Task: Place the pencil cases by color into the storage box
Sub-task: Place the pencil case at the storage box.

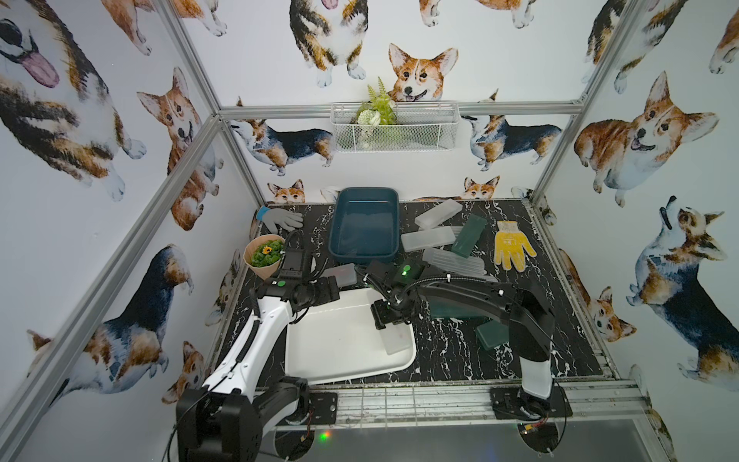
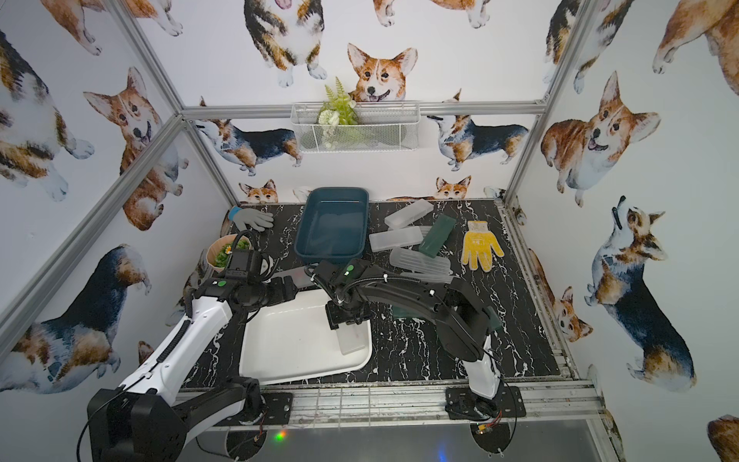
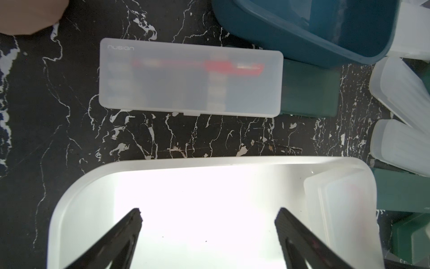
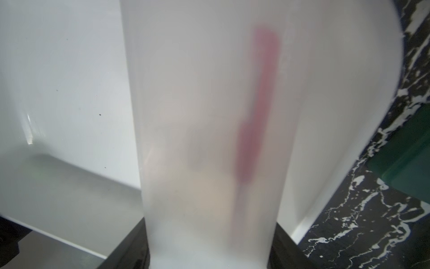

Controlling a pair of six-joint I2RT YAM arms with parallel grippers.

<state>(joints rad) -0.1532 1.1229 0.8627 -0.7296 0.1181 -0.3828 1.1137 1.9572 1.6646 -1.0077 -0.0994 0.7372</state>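
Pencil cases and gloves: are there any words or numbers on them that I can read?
"nusign": small pale letters in one corner of the frosted case, seen in the left wrist view.
Yellow glove: a small reddish print on the back, too small to read.
Nothing else in these views has words or numbers that can be read.

Soft, even overhead light fills the enclosure in both top views, casting only faint shadows on the black marbled tabletop (image 1: 460, 352), while the wide lens bends the aluminium frame rail (image 1: 520, 107) and stretches the walls toward the edges. In the left wrist view the white tray (image 3: 197, 193) burns out to glare, though the logo-stamped case (image 3: 190, 76) stays fairly sharp. In the right wrist view a frosted pencil case (image 4: 209, 139) fills the middle of the frame, too close to focus.
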